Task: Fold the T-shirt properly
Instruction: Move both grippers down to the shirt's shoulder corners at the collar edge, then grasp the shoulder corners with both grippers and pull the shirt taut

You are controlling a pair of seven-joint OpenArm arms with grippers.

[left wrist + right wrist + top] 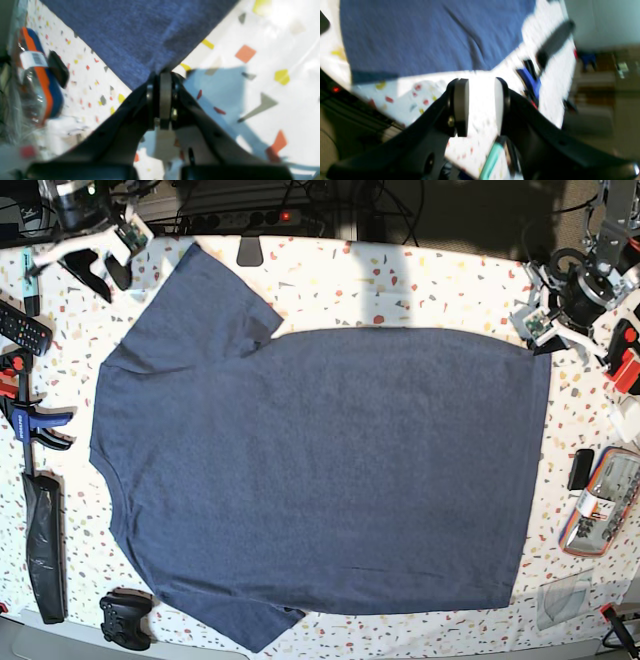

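White tabletop (420,280) speckled with coloured chips fills the base view, and one T-shirt (320,480) is spread flat across most of it, plain side up, collar end to the left and hem to the right.

Nearest the front edge, one game controller (125,618) is seen at the near left, with one long black pouch (45,545) just beyond it. At the near right, one clear packet (598,502) with an orange and blue border lies beside one small black object (580,468). Further back on the left, one blue clamp (30,423) and one remote control (22,326) are set out.

At the far right, the left claw (165,75) is closed on the far hem corner of the T-shirt, the cloth pinched between its pads. At the far left, the right claw (480,105) is held open over bare tabletop, just off the far sleeve (205,300), gripping nothing.

The cloth is judged soft, light and limp, likely to sag and drag unless lifted at two points. Corners and seams, such as the hem corners and shoulders, are judged the best places to be gripped.
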